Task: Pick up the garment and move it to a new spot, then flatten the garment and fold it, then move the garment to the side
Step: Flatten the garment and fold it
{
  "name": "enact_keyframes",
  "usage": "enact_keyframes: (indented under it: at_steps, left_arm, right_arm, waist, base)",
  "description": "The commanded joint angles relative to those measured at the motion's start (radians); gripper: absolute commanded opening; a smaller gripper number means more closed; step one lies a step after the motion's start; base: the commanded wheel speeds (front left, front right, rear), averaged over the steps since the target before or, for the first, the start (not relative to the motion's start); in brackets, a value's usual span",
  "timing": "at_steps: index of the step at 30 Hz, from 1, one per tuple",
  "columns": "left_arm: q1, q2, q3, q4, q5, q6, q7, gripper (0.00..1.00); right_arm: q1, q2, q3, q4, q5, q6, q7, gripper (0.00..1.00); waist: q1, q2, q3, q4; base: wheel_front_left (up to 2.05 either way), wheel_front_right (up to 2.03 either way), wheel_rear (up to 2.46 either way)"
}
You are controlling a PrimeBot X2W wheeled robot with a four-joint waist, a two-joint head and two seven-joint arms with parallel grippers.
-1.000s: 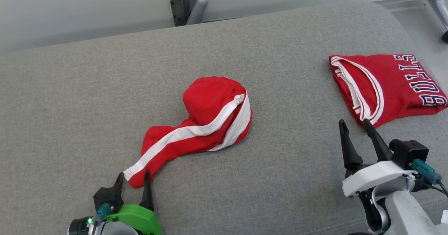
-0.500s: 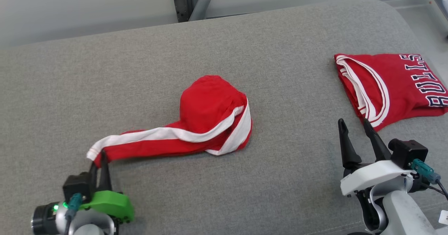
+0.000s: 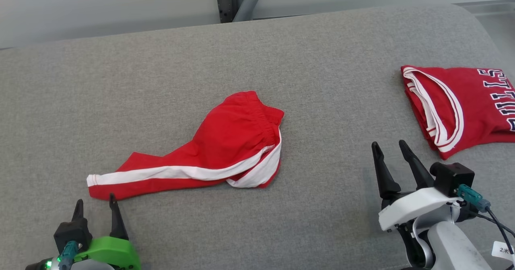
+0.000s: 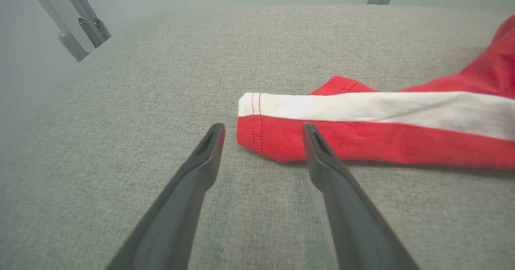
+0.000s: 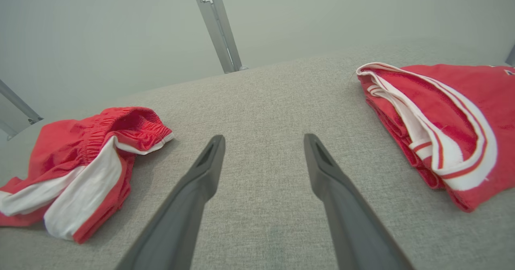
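Note:
The garment (image 3: 225, 149), red shorts with a white side stripe, lies crumpled at the middle of the grey cushion, one leg stretched out toward the lower left. Its hem (image 4: 257, 125) rests on the fabric just beyond my left gripper (image 3: 94, 203) (image 4: 263, 135), which stands open and empty a little short of it. My right gripper (image 3: 389, 148) (image 5: 263, 141) is open too, hovering over bare cushion between the shorts (image 5: 80, 161) and a folded jersey.
A folded red jersey (image 3: 458, 105) (image 5: 442, 121) with white trim and lettering lies at the right edge of the grey cushion (image 3: 161, 73). A grey metal post (image 3: 235, 0) stands behind the cushion's far edge. A pale wall runs behind.
My left gripper shut on the leg hem, dragged it out to the left, then let go and drew back. The shorts' leg now lies stretched flat. The head camera has shifted a little.

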Motion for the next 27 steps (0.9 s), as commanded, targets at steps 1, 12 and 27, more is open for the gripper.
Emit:
enact_keyframes:
  at_steps: [1,12,27]
  left_arm:
    - [0.011,-0.007,0.002,-0.002,0.000,0.001,0.000,1.00]
    - [0.055,-0.017,-0.127,-0.042,-0.057,-0.003,0.000,1.00]
    - [0.048,-0.018,-0.264,-0.127,-0.093,0.024,0.000,1.00]
  right_arm:
    - [-0.010,-0.009,0.016,-0.001,0.011,0.000,-0.001,1.00]
    - [-0.147,-0.035,0.193,0.024,0.072,0.000,-0.001,1.00]
    - [-0.346,-0.083,0.344,0.302,0.257,0.000,0.001,1.00]
  waist:
    - [0.0000,0.0000,-0.010,0.023]
    - [0.0000,0.0000,-0.003,0.193]
    - [0.0000,0.0000,0.047,0.395]
  base:
    - [0.00,0.00,0.00]
    - [0.00,0.00,0.00]
    - [0.00,0.00,0.00]
